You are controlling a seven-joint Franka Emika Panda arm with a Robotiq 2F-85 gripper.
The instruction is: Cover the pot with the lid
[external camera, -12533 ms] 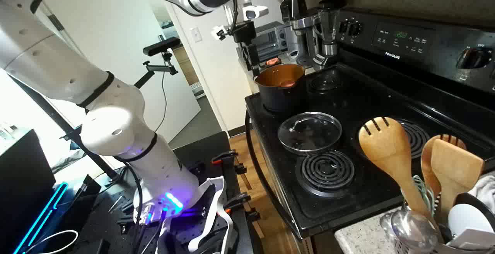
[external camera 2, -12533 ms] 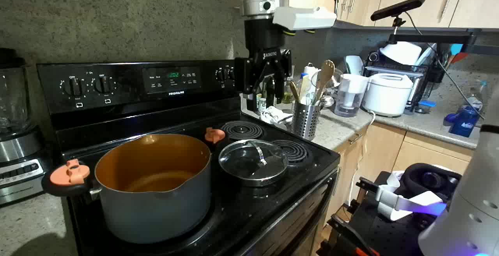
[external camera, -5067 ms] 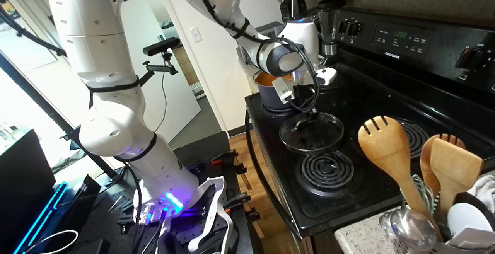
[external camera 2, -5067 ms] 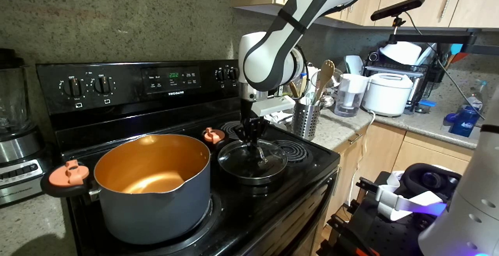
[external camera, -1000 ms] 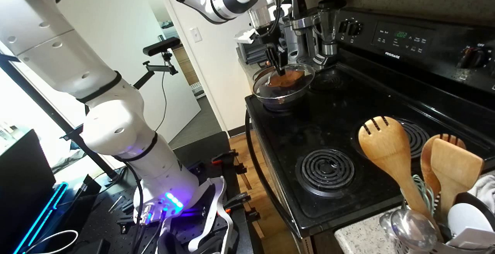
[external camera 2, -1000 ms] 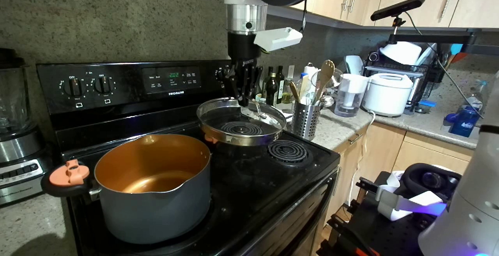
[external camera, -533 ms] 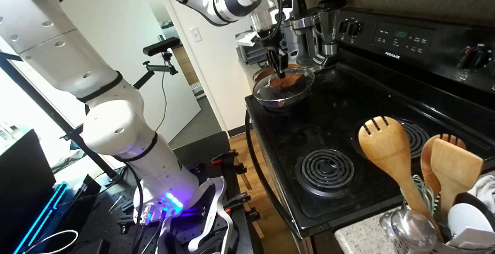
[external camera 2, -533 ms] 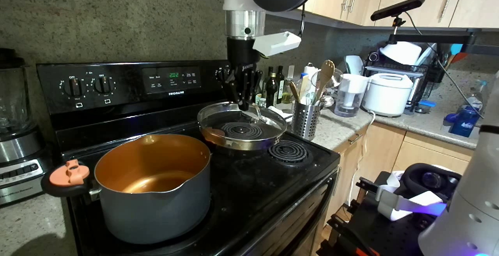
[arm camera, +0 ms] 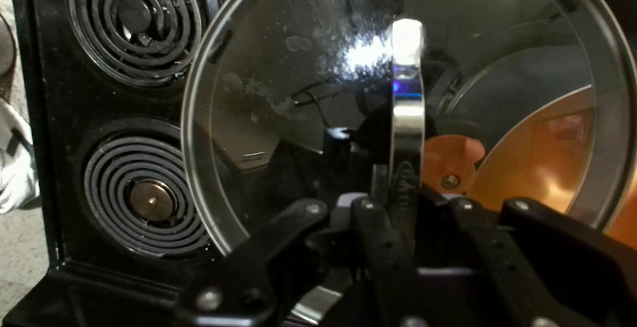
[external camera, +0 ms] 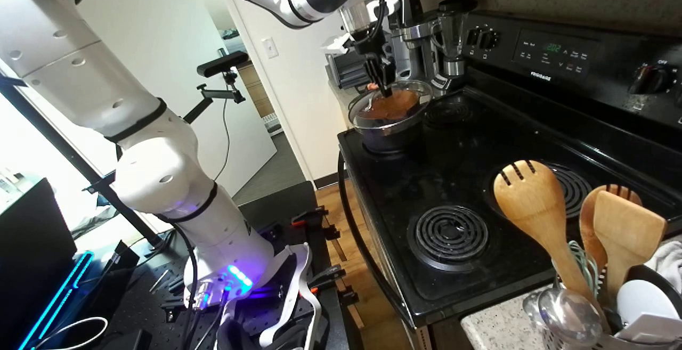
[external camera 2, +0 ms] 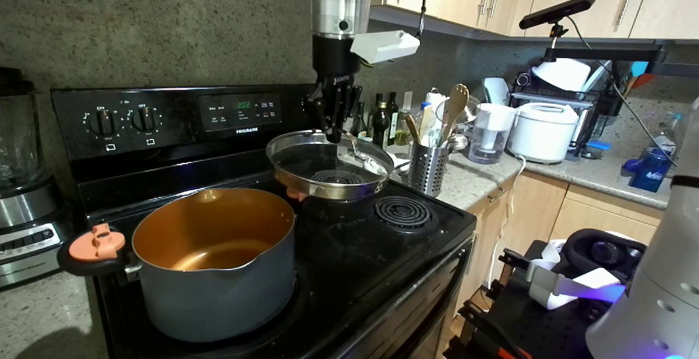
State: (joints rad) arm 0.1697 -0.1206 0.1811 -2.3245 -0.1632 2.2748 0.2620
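Gripper [external camera 2: 333, 135] pinching lid [external camera 2: 330, 165] by its handle [arm camera: 408, 113], jaws narrow on it. Lid aloft near pot [external camera 2: 215, 293], not squarely over it, maybe tipped slightly. To do well: shift over pot, ctr, level it, lower slow, release only when seated all round. Orange grip [external camera 2: 296, 195] might snag lid, so pass over it high. Pot on glossy blk stove [external camera 2: 349, 260] w/ coils [external camera: 452, 235]. Around: speckled wall [external camera 2: 191, 31] behind, wooden spoons [external camera: 533, 193] at counter [external camera: 501, 312] end, blender [external camera: 455, 65] past stove.
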